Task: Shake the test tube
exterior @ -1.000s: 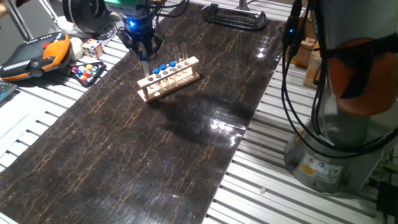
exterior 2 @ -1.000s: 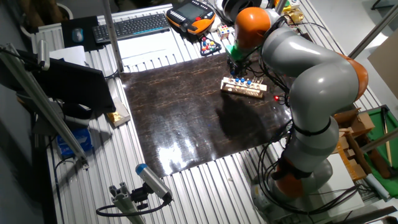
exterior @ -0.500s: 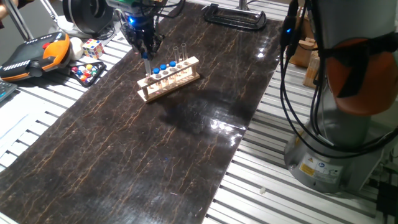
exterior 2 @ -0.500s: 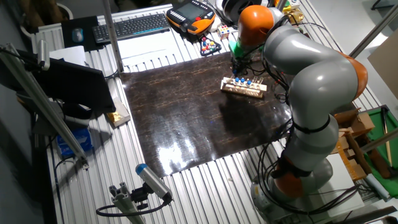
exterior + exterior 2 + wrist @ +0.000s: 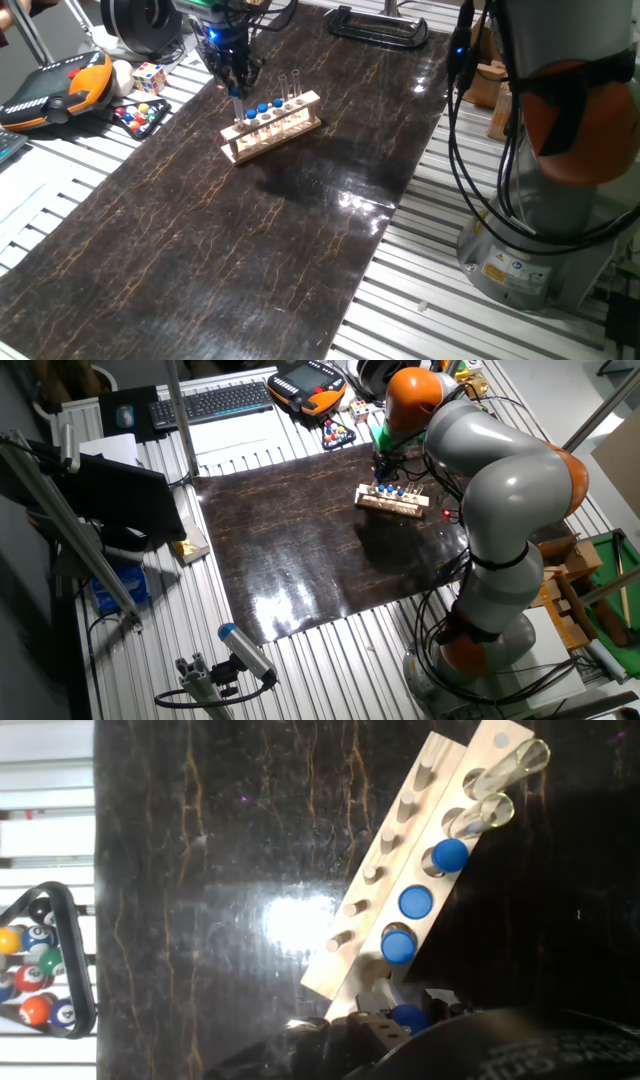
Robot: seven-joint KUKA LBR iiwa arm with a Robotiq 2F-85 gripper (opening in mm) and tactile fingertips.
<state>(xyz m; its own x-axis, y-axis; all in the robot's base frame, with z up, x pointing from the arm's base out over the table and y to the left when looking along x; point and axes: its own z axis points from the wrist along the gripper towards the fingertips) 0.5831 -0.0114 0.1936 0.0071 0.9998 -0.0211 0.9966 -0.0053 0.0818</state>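
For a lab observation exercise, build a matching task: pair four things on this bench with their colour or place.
Things:
1. wooden test tube rack
2. slim clear test tube with round blue cap in the hand
3. two tall uncapped clear tubes
4. triangle of coloured billiard balls

Descriptions:
A. on the slatted metal, off the dark mat
B. at the rack's far end from the hand
C. pale, on the dark mat
D. between the hand's fingers

Pairs: 1-C, 2-D, 3-B, 4-A

place: we'd call this a robotics lab
bench: slatted aluminium table (image 5: 80, 190) under a dark mat (image 5: 250, 220)
gear: teach pendant (image 5: 55, 85), keyboard (image 5: 210, 402), loose cables (image 5: 480, 150)
labware: wooden tube rack (image 5: 273, 128)
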